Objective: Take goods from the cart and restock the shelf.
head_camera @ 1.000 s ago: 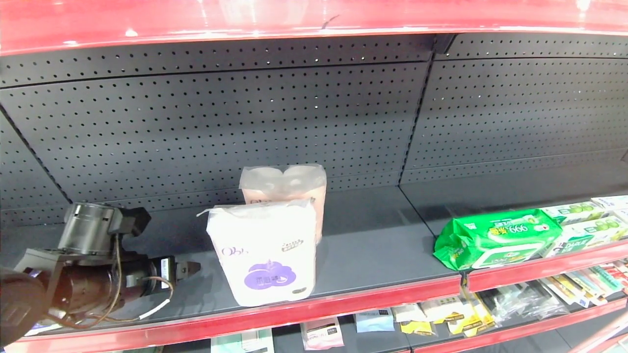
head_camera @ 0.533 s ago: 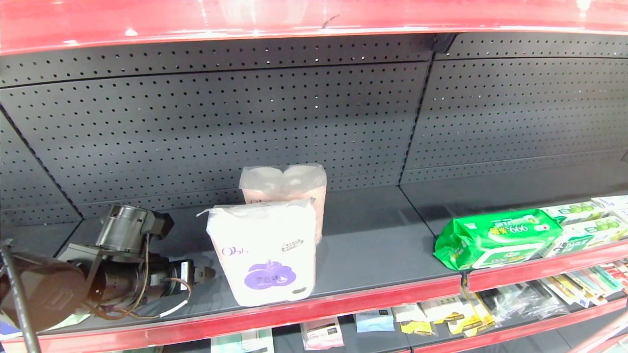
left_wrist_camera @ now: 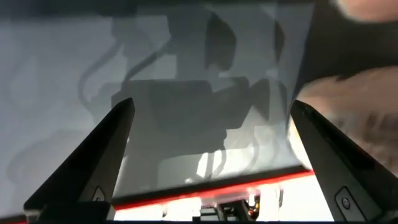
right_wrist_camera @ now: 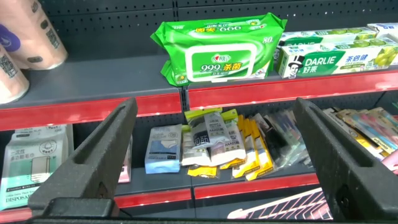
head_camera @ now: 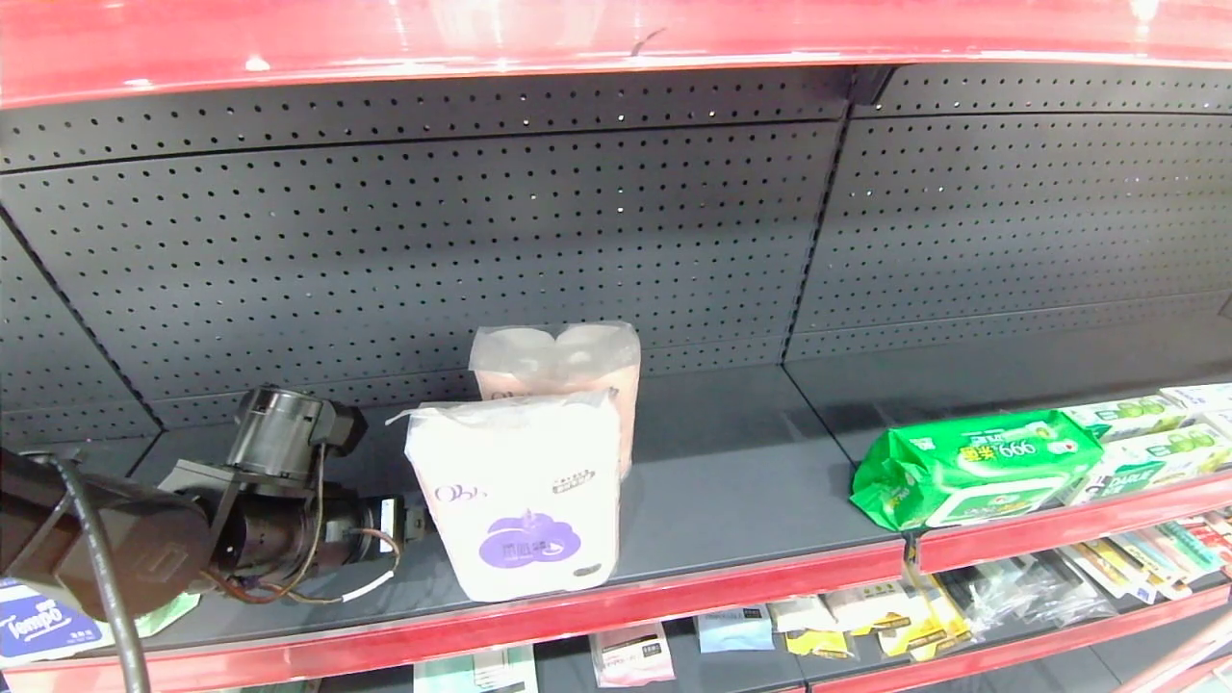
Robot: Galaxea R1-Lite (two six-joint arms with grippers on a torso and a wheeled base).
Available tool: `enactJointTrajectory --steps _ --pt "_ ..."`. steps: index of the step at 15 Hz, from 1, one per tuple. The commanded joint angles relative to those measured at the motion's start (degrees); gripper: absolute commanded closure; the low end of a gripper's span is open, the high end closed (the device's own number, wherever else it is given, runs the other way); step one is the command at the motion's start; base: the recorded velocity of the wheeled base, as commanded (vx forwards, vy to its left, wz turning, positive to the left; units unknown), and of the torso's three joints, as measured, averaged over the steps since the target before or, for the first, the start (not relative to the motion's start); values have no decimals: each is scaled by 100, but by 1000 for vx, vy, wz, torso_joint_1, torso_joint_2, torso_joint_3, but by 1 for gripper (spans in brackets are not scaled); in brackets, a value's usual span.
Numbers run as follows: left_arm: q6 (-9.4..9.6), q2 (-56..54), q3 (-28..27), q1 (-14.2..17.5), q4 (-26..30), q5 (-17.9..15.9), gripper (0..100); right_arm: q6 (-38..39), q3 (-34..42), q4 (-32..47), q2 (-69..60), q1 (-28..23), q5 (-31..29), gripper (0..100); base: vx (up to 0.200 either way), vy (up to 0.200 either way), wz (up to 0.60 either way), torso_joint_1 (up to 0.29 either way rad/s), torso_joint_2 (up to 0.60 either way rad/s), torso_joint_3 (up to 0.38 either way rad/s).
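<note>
A white tissue pack (head_camera: 520, 496) with a purple print stands upright near the front of the grey shelf board (head_camera: 731, 491). A pink roll pack (head_camera: 563, 371) stands right behind it. My left gripper (head_camera: 416, 520) lies low over the shelf, just left of the white pack. In the left wrist view, this gripper (left_wrist_camera: 211, 106) is open and empty above the grey board, with the white pack (left_wrist_camera: 367, 99) beside one finger. My right gripper (right_wrist_camera: 214, 106) is open and empty in front of the shelf, facing a green wipes pack (right_wrist_camera: 217, 53).
The green wipes pack (head_camera: 972, 467) lies flat at the front of the right bay, next to toothpaste boxes (head_camera: 1145, 428). Small packets (right_wrist_camera: 211, 146) fill the lower shelf. A blue tissue pack (head_camera: 38, 621) sits at the far left. A red shelf (head_camera: 577, 38) overhangs above.
My left arm has slid to the right along the shelf, bringing its gripper up to the white pack's left side. The packs have not moved.
</note>
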Motion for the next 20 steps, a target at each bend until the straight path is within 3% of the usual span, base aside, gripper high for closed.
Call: enactJointTrajectory --steps 1,20 --pt "-1 76 -97 -40 -3 1 0 -7 0 1 7 1 4 0 0 0 0 0 0 0" --pt "-10 199 -124 -462 -65 19 0 -7 0 -8 7 1 4 0 0 0 0 0 0 0"
